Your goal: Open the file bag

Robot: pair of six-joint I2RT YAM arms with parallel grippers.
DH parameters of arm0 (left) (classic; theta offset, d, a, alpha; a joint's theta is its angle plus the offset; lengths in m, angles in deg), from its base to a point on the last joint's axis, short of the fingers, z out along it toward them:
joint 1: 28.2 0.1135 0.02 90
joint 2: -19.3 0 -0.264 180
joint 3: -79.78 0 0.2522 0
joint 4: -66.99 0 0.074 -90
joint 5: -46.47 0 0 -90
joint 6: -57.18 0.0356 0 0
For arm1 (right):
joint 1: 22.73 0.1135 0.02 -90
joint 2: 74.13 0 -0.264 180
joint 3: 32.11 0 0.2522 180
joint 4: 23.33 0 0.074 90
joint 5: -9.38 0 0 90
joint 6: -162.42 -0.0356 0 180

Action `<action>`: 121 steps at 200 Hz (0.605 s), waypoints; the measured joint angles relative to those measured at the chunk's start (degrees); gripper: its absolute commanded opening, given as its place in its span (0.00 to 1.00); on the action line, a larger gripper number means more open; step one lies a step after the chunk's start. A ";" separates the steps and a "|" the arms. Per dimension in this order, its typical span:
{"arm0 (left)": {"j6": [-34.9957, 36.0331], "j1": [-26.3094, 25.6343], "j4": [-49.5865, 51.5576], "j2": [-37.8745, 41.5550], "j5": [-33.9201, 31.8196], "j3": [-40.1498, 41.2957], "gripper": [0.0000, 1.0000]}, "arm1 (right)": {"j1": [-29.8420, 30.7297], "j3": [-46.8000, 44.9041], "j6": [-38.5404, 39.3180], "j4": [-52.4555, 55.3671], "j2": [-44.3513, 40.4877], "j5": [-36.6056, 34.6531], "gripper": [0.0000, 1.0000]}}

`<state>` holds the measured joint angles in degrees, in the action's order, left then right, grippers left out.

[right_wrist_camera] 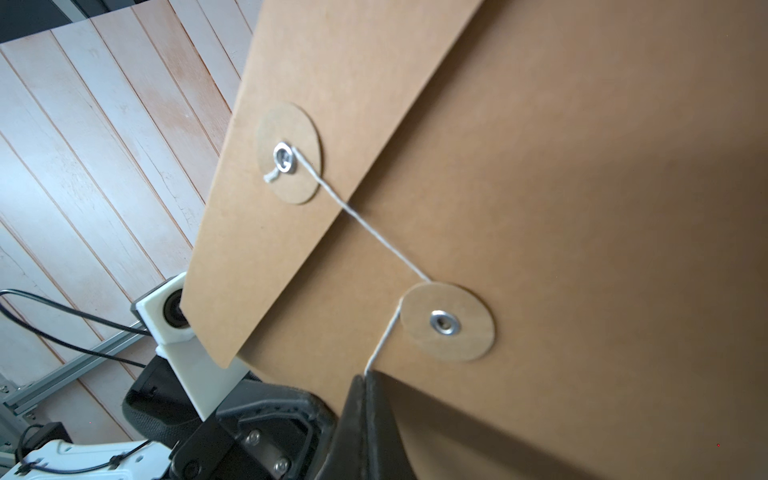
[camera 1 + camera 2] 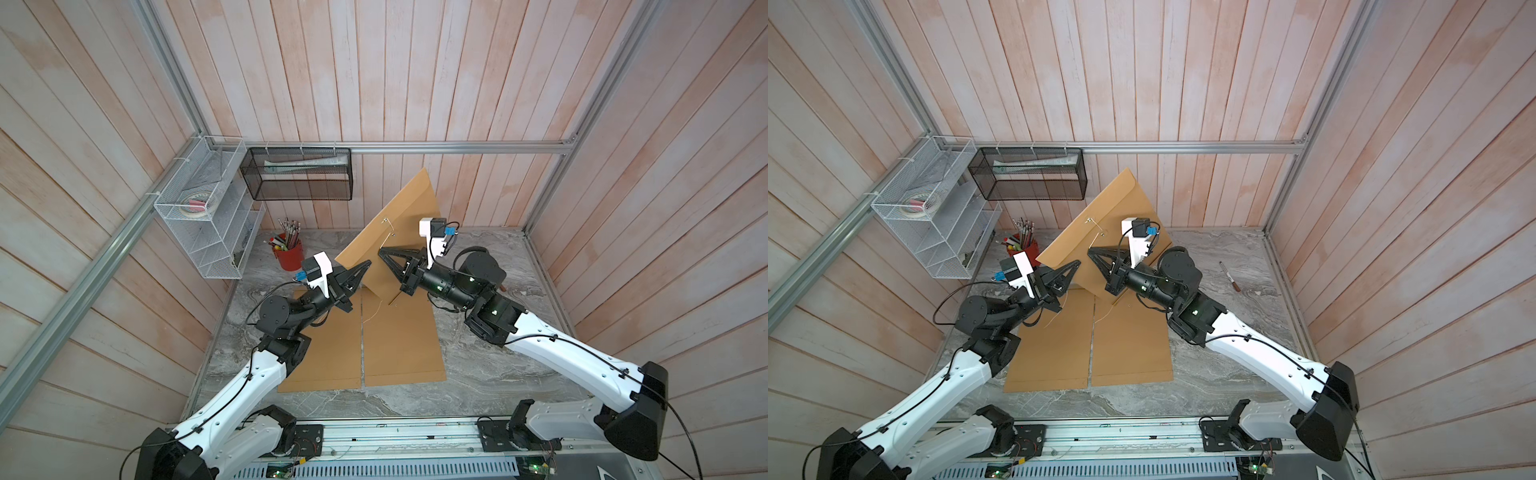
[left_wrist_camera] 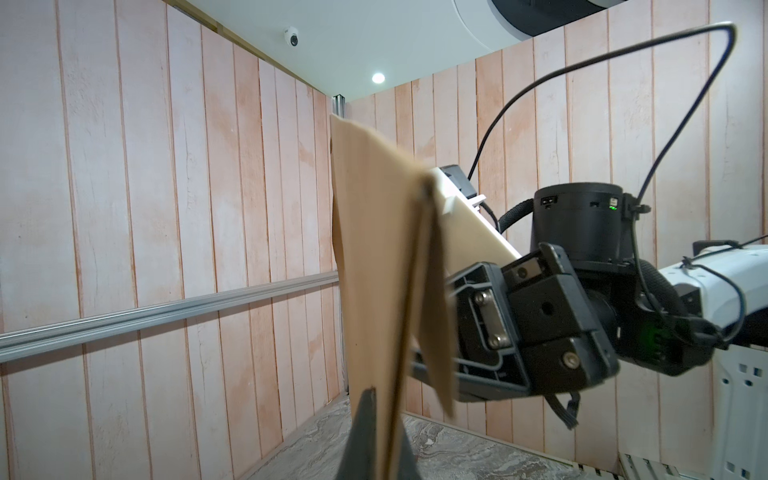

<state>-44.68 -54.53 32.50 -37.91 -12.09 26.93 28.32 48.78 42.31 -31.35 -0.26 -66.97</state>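
You have the file bag lifted off the table; in both top views it stands tilted in the air at mid-scene, toward the far wall, one corner high and one corner low, with its string side facing right.

Your left gripper holds the bag at its lower left edge; in the left wrist view the jaws are closed on the brown sheet, which runs edge-on between the dark fingers.

Your right gripper points at the bag's face from the right, just beside the left one; in the right wrist view the gripper has its jaws pressed together on the white string.

The string leaves the rivet of the upper disc on the flap; it crosses the flap's edge in a straight line, tucks under the rim of the lower disc, and drops from there into the closed tips; the flap lies over the bag's body in that view.

Under the lifted bag two flat envelopes lie side by side on the table, the left envelope partly under your left arm, the right envelope touching it or nearly so; a red pen cup stands far left, near the white wire rack and the black mesh basket; in a top view a marker lies on the table at the right, well apart from the bag.
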 measured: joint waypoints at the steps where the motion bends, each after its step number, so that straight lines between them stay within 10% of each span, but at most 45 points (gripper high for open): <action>1: 0.00 0.00 -0.02 0.00 0.00 0.00 0.00 | 0.00 -0.02 -0.02 -0.04 0.00 0.00 0.00; 121: -1.53 0.07 -1.09 0.35 -0.66 0.00 0.00 | -0.39 -5.92 -1.29 -0.07 -2.51 -0.70 0.00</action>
<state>-46.21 -54.46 31.41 -37.56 -12.75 26.93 27.93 42.86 41.02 -31.42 -2.77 -67.67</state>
